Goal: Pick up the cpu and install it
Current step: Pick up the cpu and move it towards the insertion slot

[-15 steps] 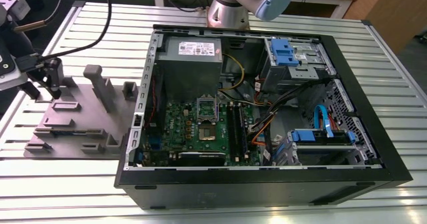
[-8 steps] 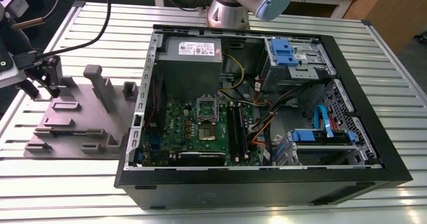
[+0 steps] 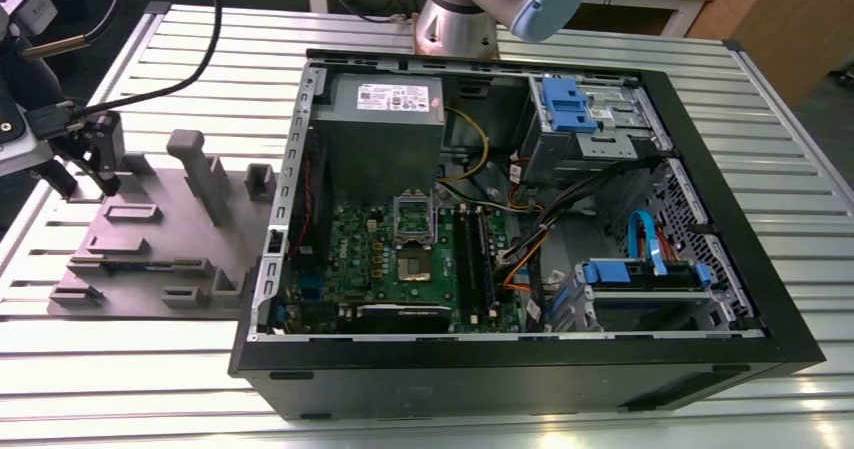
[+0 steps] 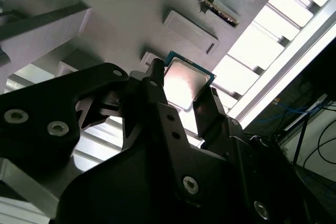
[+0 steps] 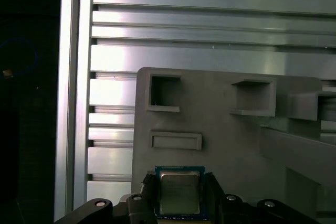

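Silvery cpu [image 5: 179,195], green-rimmed, clamped by two opposite edges in the black pincer [image 3: 83,174], over the grey holder plate [image 3: 160,239] on the slatted metal bench [image 3: 267,39]; well apart from the open computer case [image 3: 534,369] toward the exterior view's right.

The cpu [image 5: 179,191] has a silvery metal top and a blue-green rim. The gripper [image 4: 184,85] is black, dotted with silvery screw heads. The fixture plate [image 5: 220,129] is plain grey. The desk [image 3: 134,369] is silver, striped by parallel slats. The computer case [image 3: 467,379] is black. Inside it are a green motherboard [image 3: 400,259], a grey power supply [image 3: 380,119], blue drive brackets [image 3: 567,104], an orange cable [image 3: 514,259] and a yellow cable [image 3: 478,139].
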